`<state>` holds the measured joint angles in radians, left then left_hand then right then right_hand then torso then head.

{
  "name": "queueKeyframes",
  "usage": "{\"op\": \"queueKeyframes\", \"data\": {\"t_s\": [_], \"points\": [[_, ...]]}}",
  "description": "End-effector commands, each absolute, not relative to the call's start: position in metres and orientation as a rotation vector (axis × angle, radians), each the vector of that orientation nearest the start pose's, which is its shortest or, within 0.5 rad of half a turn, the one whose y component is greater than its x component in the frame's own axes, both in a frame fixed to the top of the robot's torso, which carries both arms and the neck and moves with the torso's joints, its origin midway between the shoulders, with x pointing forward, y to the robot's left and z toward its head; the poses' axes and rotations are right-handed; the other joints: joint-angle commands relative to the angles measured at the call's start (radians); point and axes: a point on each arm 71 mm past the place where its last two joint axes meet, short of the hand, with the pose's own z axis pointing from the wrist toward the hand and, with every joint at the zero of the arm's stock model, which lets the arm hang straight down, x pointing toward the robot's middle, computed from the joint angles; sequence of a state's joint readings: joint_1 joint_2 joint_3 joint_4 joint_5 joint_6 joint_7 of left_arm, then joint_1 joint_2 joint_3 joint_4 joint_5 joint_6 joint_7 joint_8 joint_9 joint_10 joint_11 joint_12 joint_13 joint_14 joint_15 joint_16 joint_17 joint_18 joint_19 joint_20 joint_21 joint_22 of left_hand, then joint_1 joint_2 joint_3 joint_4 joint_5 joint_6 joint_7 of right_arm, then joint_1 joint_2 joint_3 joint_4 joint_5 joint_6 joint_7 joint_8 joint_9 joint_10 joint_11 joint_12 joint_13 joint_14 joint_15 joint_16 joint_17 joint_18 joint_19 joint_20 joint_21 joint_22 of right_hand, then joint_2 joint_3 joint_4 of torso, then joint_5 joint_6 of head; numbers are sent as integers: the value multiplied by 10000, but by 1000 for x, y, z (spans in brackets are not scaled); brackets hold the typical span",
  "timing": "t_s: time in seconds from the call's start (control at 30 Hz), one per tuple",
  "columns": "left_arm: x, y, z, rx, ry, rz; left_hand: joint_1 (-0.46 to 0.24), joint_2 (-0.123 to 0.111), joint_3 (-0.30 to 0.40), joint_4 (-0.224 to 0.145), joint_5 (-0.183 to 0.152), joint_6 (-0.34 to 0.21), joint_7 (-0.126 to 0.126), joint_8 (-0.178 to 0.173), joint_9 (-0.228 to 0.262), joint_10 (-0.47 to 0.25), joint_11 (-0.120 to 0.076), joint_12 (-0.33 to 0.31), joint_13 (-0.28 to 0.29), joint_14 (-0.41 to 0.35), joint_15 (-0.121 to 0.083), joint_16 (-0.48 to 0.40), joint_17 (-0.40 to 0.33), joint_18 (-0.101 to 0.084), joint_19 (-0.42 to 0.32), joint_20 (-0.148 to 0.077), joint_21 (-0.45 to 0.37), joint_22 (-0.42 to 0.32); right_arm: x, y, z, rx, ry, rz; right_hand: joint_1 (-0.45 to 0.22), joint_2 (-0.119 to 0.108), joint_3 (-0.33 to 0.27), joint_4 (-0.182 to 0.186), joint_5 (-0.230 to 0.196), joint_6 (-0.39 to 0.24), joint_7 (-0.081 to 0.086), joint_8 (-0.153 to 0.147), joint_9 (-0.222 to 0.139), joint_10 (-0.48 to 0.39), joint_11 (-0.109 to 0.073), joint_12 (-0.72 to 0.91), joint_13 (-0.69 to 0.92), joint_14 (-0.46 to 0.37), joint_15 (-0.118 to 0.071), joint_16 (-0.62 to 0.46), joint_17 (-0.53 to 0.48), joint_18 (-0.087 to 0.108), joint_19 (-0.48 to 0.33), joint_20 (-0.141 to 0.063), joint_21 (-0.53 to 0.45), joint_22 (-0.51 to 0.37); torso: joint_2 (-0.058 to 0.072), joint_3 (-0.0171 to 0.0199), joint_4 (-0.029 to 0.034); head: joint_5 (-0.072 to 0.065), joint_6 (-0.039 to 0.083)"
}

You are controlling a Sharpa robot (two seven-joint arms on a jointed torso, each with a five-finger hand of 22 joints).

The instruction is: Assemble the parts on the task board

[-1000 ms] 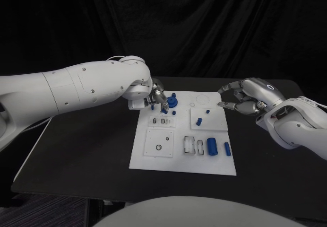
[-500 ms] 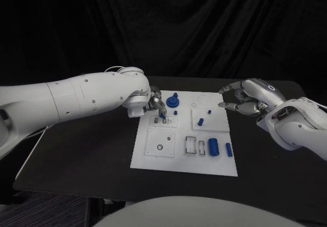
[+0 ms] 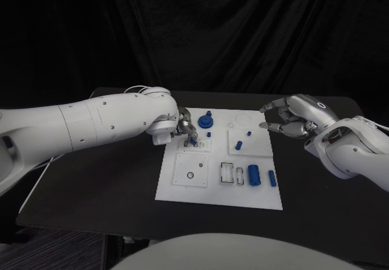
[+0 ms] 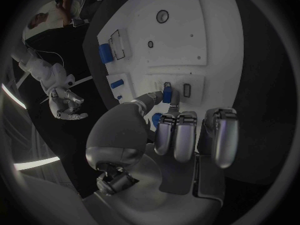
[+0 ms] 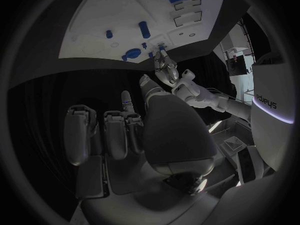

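Partway, by the look: some blue parts lying loose on task board. Left hand pinching small blue piece at a slot. Right hand curled, apparently holding nothing.

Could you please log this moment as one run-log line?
left hand: pinching small blue part at white task board slot | right hand: hovering, holding nothing

A black worktop stands before a black curtain that covers the whole back wall. Dark patterned carpet shows below.
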<state>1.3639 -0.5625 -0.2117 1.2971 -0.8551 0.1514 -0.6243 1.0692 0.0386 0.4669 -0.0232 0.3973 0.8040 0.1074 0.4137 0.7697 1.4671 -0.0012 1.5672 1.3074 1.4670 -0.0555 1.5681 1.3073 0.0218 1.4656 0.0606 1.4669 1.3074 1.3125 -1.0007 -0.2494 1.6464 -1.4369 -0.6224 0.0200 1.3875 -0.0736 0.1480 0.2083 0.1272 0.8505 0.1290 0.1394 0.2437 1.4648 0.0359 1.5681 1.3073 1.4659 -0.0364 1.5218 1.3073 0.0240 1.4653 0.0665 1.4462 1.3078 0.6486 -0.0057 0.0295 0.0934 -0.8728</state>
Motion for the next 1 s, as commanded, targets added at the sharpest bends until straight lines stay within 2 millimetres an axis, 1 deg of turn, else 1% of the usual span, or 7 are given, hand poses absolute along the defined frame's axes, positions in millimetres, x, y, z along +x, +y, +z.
{"op": "queueKeyframes", "data": {"t_s": [0.03,0.27,0.47,0.63,0.67,0.77,1.0], "points": [[513,149,-222,-2414,24251,-3327,-89,54,36,29,-60,549,-441,-26,1726,1037,-75,36,2634,1038,-52,27,2635,187,102,-78,-48,1536,449,-243,-179,-1597,14629,6702,51,43,4,69,50,63,8,50,-14,1060,91,27,2635,830,80,-50,1648,104,480,97,-45,2147,5,-6,-12,3,2],[510,148,-227,-2435,24328,-3356,-109,51,50,43,-103,576,-448,-55,1717,1037,-83,36,2634,1038,-60,27,2635,196,85,-87,-76,1511,449,-242,-181,-1582,14740,6704,80,64,13,63,107,77,20,39,-30,1060,105,27,2635,829,94,-53,1644,105,479,111,-51,2146,7,-19,14,1,2],[509,149,-231,-2501,24345,-3368,-125,57,65,59,-139,586,-450,-89,1705,1037,-87,36,2634,1038,-66,27,2635,207,60,-94,-112,1478,450,-241,-182,-1546,14822,6727,88,71,16,62,124,81,22,35,-34,1060,109,27,2635,828,98,-55,1640,106,478,114,-55,2145,20,-20,4,6,2],[509,148,-232,-2612,24228,-3468,-163,57,86,97,-249,596,-447,-180,1674,1037,-88,36,2634,1038,-72,27,2635,215,44,-105,-147,1451,450,-241,-183,-1530,14858,6734,102,80,20,58,160,86,28,27,-45,1060,117,27,2635,824,104,-65,1624,108,475,122,-62,2143,19,-23,-6,17,2],[509,148,-232,-2637,24194,-3497,-165,59,88,99,-258,599,-447,-186,1673,1037,-88,36,2634,1038,-72,27,2635,218,40,-106,-154,1444,451,-241,-183,-1527,14863,6732,102,80,20,58,160,86,28,27,-45,1060,117,27,2635,824,104,-65,1624,108,475,122,-62,2143,20,-15,-4,12,2],[508,148,-232,-2737,24039,-3637,-154,73,109,97,-268,606,-451,-207,1666,1037,-92,36,2634,1038,-74,27,2635,219,37,-108,-162,1439,451,-241,-183,-1512,14891,6716,112,89,24,55,183,92,32,23,-51,1060,122,27,2635,823,109,-66,1622,108,475,126,-64,2143,20,-15,12,-4,2],[509,147,-232,-2846,23845,-3809,-135,81,134,85,-253,616,-454,-226,1661,1037,-96,36,2634,1038,-77,27,2635,222,31,-111,-174,1430,451,-241,-184,-1480,14951,6701,120,98,28,53,203,97,36,19,-56,1060,126,27,2635,824,113,-65,1623,109,473,130,-70,2141,21,-22,-2,40,2]]}}
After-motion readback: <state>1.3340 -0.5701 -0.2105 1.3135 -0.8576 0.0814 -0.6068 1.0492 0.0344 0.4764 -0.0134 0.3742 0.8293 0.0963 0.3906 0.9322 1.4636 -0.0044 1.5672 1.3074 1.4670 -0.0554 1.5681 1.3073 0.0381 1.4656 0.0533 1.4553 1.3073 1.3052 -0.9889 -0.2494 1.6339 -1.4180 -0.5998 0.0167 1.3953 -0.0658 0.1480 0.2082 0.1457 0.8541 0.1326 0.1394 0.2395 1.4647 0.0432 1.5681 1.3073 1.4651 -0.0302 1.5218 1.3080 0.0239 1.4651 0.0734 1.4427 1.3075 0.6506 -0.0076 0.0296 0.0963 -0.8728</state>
